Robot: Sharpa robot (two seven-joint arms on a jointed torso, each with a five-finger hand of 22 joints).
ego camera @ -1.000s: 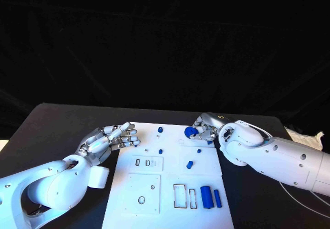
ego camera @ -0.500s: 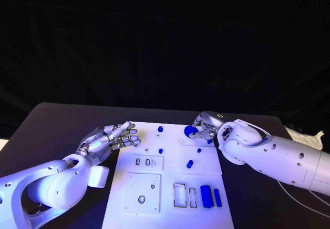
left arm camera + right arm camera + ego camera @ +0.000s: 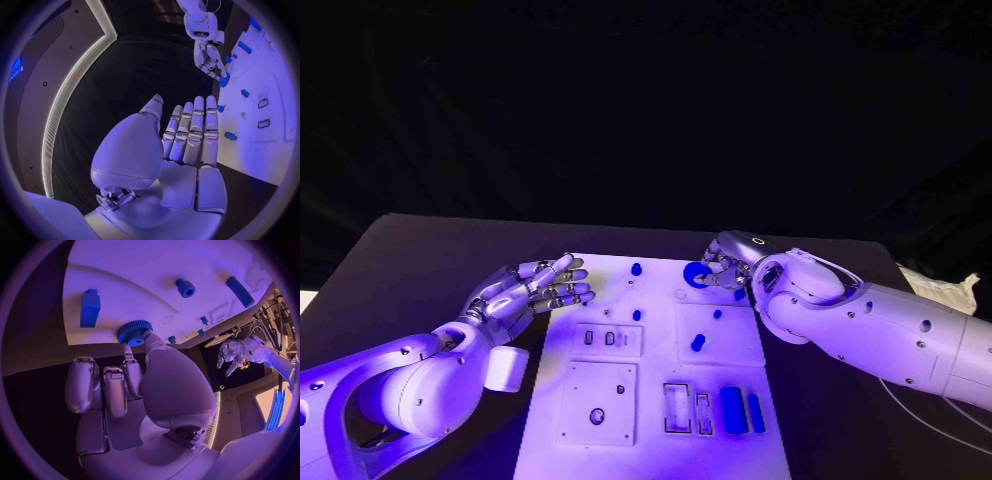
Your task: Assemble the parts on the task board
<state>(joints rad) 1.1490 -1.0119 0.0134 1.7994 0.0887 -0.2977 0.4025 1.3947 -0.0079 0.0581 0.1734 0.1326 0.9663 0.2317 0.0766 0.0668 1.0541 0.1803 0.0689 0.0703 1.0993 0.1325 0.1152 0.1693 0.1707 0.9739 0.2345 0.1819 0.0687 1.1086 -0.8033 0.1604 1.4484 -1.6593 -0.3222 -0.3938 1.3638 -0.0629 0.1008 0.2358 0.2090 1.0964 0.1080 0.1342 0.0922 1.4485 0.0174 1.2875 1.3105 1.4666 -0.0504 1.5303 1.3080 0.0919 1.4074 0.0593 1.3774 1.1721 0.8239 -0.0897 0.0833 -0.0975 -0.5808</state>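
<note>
The black table (image 3: 430,260) carries the white task board (image 3: 653,400) at its middle.

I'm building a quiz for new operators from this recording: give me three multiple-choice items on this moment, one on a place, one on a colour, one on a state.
1. Where is the round toothed part?
A. At the board's far edge, at the right hand
B. In the near left recess
C. Off the board, on the black table

2. What colour are the two long blocks near the task board's near right corner?
A. Red
B. Blue
C. Yellow

3. What is the left hand doing?
A. Holding a long block
B. Pressing on a peg
C. Holding nothing, fingers apart

Answers:
1 A, the right hand grips it there.
2 B, both show blue against the white plate.
3 C, the left wrist view shows an empty palm.
</note>
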